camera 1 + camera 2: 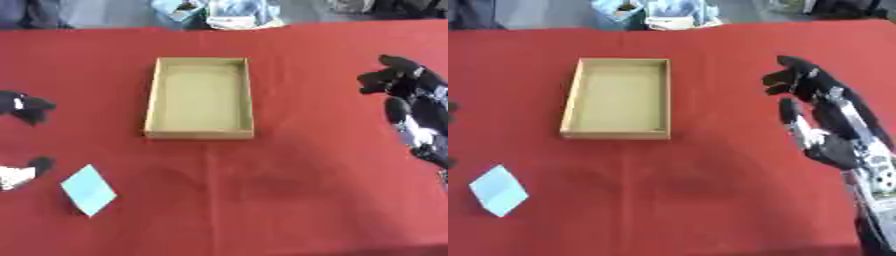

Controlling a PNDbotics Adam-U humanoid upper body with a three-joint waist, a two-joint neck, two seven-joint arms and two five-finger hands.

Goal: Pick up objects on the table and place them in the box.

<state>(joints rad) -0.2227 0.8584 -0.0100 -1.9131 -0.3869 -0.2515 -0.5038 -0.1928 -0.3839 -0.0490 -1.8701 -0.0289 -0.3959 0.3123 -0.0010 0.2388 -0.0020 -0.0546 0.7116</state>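
Right hand (820, 107) spread, empty, right of shallow tan cardboard box (199, 97) | left hand (24, 107) unclear | step: pre-grasp | next: reach pale blue cube (88, 190) left-front of box

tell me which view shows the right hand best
The right eye view: the right hand shows whole there, fingers relaxed, with its forearm running to the lower corner, hovering right of the box. The left eye view cuts it off at the picture's right edge.

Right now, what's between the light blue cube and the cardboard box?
Only bare red tablecloth lies between the light blue cube and the open cardboard box, seen in both eye views.
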